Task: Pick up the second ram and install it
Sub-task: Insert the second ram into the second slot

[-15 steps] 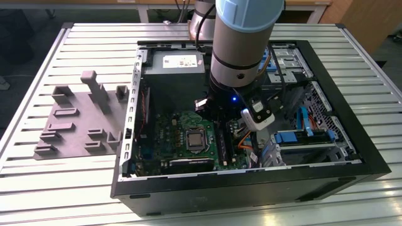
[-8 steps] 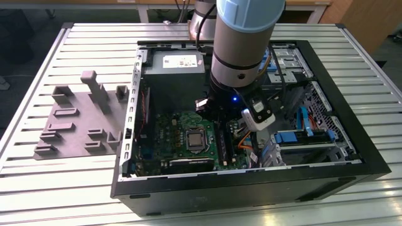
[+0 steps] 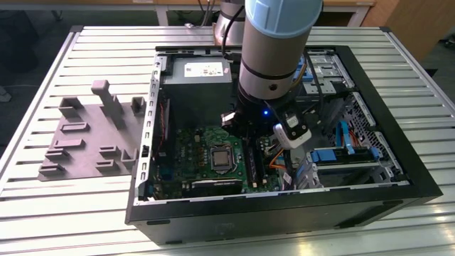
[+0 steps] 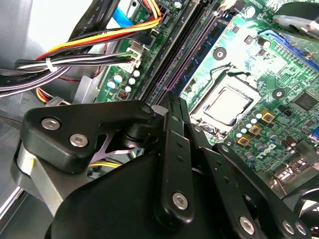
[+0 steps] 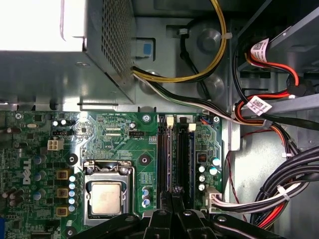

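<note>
A glossy green circuit-board motherboard (image 3: 192,146), a matt grey sheet-metal box (image 3: 195,90) at its 12 o'clock in the exterior view, and a satin-black metal gripper (image 5: 174,191).

green motherboard (image 3: 192,149), black case (image 3: 284,213), pale grey ribbed table (image 3: 71,213)

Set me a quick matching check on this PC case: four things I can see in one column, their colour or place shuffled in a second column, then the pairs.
Things:
1. processor
2. memory slots
3. fixture tray
4. power supply

Descriptions:
A. grey, on the table outside the case, on the exterior view's left
B. long, black, side by side, closest to the end effector
C. silver square in its socket on the green board
D. metal box with a white label, inside the case

Pairs: 1-C, 2-B, 3-A, 4-D
</note>
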